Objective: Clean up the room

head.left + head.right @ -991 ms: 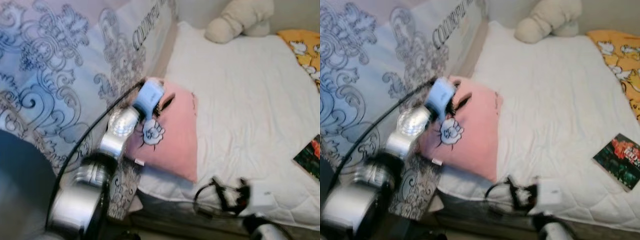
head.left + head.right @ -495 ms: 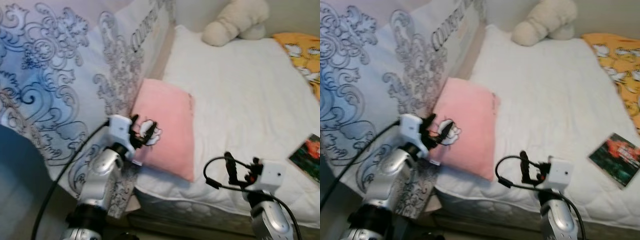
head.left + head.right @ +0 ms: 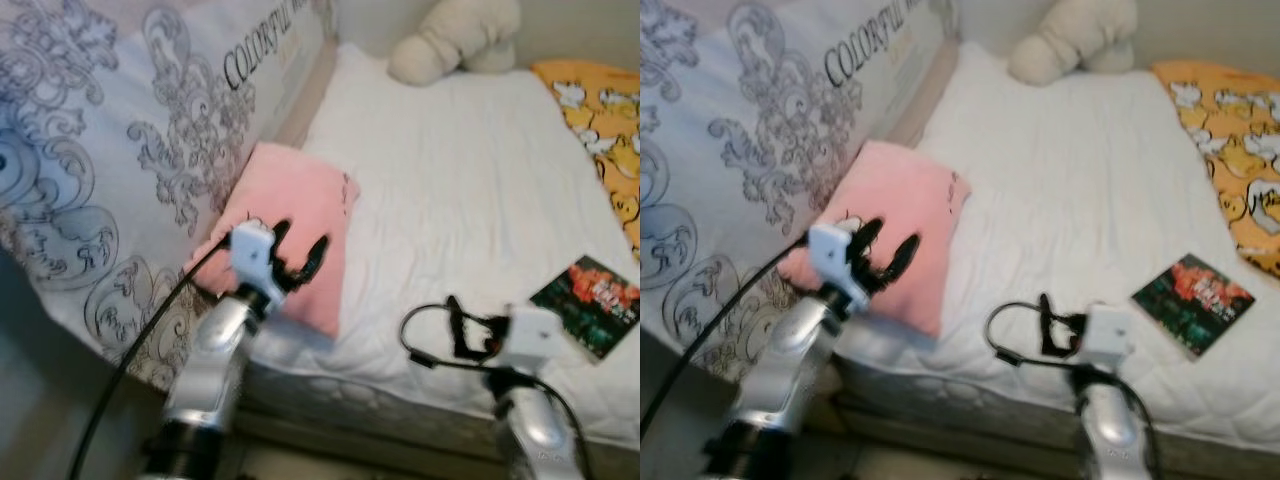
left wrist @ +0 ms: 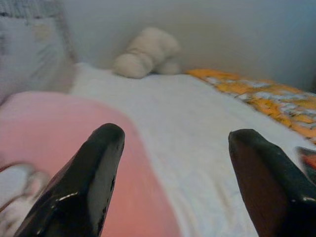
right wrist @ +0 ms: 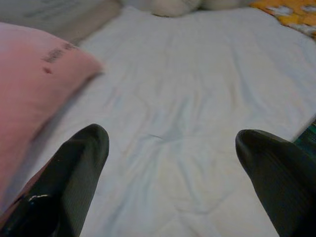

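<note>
- Bed (image 3: 470, 200): white quilted cover; patterned white-and-grey bedding (image 3: 120, 140) piled along its left side.
- Pink pillow (image 3: 295, 215): lies at the bed's left edge, against the patterned bedding.
- Left gripper (image 3: 296, 250): fingers apart, over the pillow's near end, holding nothing.
- Right gripper (image 3: 1045, 325): fingers apart, above the near edge of the bed.
- Book (image 3: 1192, 302): flat on the bed, right of the right gripper.
- Cream plush toy (image 3: 455, 40): far end of the bed.
- Orange printed blanket (image 3: 1230, 140): right side.
</note>
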